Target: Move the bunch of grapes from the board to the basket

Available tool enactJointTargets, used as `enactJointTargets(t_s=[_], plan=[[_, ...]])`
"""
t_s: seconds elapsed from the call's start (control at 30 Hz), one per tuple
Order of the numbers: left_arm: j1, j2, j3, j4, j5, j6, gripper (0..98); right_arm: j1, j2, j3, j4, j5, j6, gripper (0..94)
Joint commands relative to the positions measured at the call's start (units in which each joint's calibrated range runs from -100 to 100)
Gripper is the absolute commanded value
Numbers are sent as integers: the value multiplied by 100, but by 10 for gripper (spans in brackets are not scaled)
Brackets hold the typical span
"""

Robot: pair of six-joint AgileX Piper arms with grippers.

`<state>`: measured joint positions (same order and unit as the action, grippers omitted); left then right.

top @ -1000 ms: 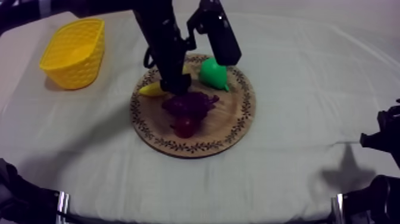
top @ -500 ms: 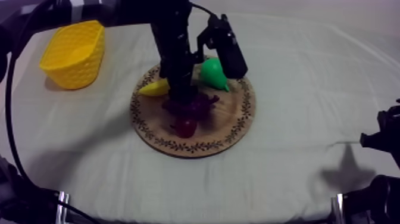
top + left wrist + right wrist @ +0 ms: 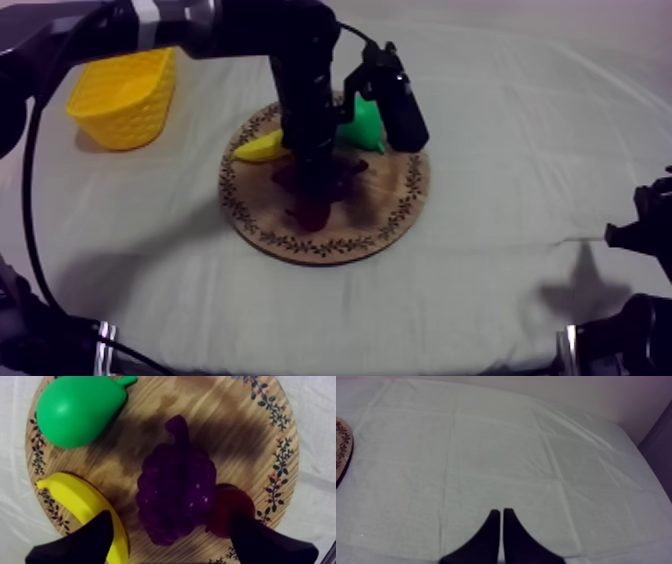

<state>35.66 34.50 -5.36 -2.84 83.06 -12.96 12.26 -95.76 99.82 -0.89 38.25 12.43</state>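
The purple bunch of grapes (image 3: 175, 496) lies in the middle of the round wooden board (image 3: 240, 421). My left gripper (image 3: 172, 543) is open just above it, with one black finger (image 3: 85, 543) over the banana (image 3: 82, 501) and the other beside the small red fruit (image 3: 230, 508). In the top view my left arm reaches in from the upper left and hides most of the grapes (image 3: 345, 170). The yellow basket (image 3: 125, 88) stands at the far left. Over bare cloth, my right gripper (image 3: 499, 513) is shut on nothing.
A green pear (image 3: 362, 125) lies on the far part of the board (image 3: 400, 215), the banana (image 3: 258, 150) at its left rim, the small red fruit (image 3: 310, 212) in front of the grapes. Open cloth lies between board and basket.
My left arm has lowered, bringing its gripper closer to the grapes. The fruit, the basket and the right arm have not moved.
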Motion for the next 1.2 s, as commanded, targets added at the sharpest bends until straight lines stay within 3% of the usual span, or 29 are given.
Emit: enactJointTargets(t_s=[0.0,1.17], plan=[[7,45,-16,-1,7,18,881,-1,1,-5,-1,-2,0,3],[21,963,-602,-47,411,245,920,-1,1,-5,-1,-2,0,3]])
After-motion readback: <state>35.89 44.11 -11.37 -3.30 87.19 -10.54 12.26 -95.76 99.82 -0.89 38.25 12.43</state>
